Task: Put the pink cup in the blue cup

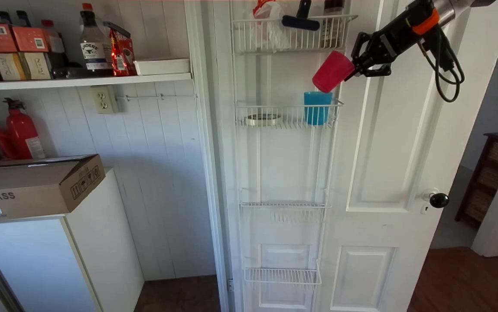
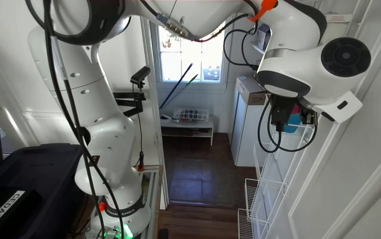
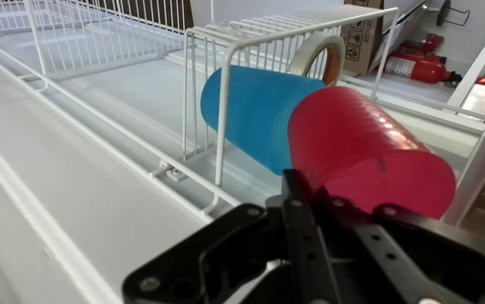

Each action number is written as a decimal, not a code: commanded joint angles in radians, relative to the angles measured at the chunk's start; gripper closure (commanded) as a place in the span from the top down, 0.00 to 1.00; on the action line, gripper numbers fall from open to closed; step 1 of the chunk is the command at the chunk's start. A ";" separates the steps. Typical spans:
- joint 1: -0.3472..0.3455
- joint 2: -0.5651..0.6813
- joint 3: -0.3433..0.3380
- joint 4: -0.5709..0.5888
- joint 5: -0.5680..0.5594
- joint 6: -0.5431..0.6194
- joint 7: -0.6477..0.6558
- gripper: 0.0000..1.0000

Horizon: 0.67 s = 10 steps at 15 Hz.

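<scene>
White plank wall (image 1: 162,138), dark floor (image 2: 197,169).
The window (image 2: 190,54) glares over there — and this door (image 1: 379,173), white too, wears a black knob (image 1: 439,200).

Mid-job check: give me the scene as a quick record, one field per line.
held: tapered bright-pink plastic cup, tilted
holder: black two-finger gripper, shut on its wall
target: tapered turquoise plastic cup, upright in white wire basket
beside target: cream tape roll
nesting: not yet; pink mostly above turquoise
cup contact: cannot tell
</scene>
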<state>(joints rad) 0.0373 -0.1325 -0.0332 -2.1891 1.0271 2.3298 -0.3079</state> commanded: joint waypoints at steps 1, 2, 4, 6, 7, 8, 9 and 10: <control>-0.001 0.012 0.026 0.000 0.001 0.075 0.017 0.01; -0.001 0.013 0.032 -0.001 -0.011 0.091 0.019 0.01; 0.000 0.013 0.045 -0.006 -0.041 0.122 0.022 0.01; 0.001 0.011 0.054 -0.010 -0.076 0.139 0.026 0.01; 0.000 0.009 0.056 -0.011 -0.097 0.144 0.028 0.01; -0.001 0.008 0.056 -0.011 -0.117 0.141 0.028 0.01; -0.001 0.007 0.056 -0.012 -0.138 0.144 0.033 0.01; -0.002 0.006 0.055 -0.013 -0.160 0.137 0.035 0.01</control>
<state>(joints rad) 0.0386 -0.1186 0.0188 -2.1958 0.9325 2.4463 -0.3064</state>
